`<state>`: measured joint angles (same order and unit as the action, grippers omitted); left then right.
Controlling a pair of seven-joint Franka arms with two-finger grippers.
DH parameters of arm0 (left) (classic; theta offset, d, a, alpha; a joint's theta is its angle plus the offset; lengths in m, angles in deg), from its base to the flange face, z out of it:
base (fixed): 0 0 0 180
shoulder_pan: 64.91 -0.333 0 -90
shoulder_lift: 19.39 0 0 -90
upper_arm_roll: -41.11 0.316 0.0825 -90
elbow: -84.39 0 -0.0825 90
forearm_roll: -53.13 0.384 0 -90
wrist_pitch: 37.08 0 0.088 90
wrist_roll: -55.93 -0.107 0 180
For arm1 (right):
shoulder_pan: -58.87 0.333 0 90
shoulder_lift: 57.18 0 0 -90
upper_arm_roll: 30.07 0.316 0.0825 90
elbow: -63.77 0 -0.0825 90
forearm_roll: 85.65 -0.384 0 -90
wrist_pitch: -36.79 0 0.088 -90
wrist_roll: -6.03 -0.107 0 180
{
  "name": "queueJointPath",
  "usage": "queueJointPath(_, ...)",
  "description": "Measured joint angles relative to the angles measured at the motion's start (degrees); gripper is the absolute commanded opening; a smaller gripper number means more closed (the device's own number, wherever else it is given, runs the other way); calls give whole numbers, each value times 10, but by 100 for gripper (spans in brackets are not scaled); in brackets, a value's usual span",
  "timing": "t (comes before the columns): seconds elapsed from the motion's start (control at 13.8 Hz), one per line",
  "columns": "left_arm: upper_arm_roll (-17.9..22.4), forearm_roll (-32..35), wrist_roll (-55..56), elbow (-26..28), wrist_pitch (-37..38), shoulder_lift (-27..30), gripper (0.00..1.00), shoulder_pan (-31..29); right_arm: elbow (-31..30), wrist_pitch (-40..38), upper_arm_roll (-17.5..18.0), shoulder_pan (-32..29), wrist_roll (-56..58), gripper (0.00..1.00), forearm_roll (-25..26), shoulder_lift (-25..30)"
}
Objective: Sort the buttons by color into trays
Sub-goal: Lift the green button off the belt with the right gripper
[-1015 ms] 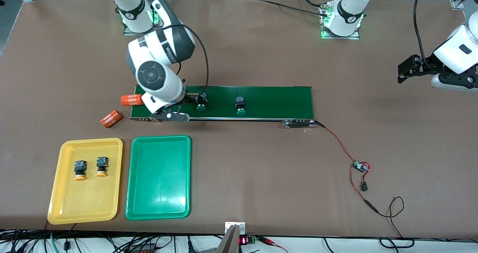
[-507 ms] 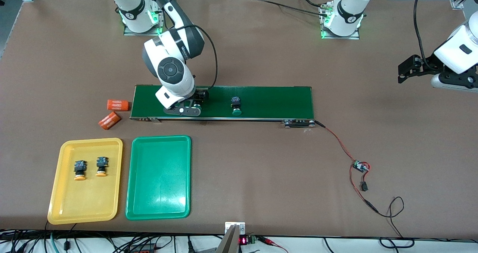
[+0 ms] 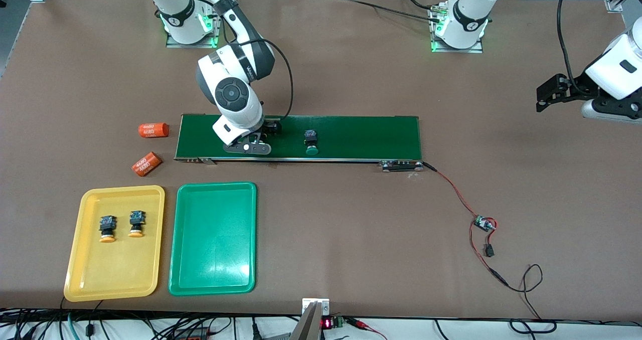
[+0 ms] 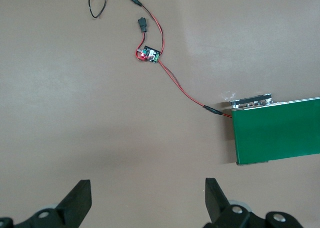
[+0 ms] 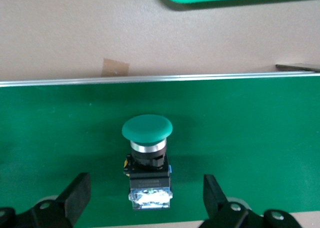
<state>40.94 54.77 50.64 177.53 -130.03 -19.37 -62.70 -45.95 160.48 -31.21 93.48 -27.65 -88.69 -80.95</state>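
Note:
My right gripper point(image 3: 260, 140) is low over the conveyor belt point(image 3: 361, 137) and is open. In the right wrist view a green button point(image 5: 147, 158) lies on its side between the gripper's point(image 5: 146, 195) fingers, apart from both. The hand hides that button in the front view. A second green button point(image 3: 311, 143) lies on the belt, nearer the left arm's end. The yellow tray point(image 3: 85, 275) holds two yellow-orange buttons point(image 3: 106, 228) point(image 3: 136, 223). The green tray point(image 3: 213, 260) beside it holds nothing. My left gripper point(image 3: 546, 92) waits open over bare table point(image 4: 146, 198).
Two orange "4680" cylinders point(image 3: 153, 130) point(image 3: 147, 163) lie on the table off the belt's end near the right arm. A red wire runs from the belt's other end to a small circuit board point(image 3: 484, 223), which also shows in the left wrist view point(image 4: 150, 54).
My right gripper moved along the belt toward the left arm's end and came down around a green button. The second green button drifted toward the right arm's end. One orange cylinder rolled off the belt.

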Motion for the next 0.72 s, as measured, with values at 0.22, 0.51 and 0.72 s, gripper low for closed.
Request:
queueJointPath(0.22,0,0,0,0,0,0,100,0,-6,4,0,-3,8,86,0,-8)
queueJointPath(0.51,0,0,0,0,0,0,100,0,-8,5,0,-5,11,29,2,-16)
queueJointPath(0.72,0,0,0,0,1,0,100,0,-9,5,0,-6,11,18,3,-16)
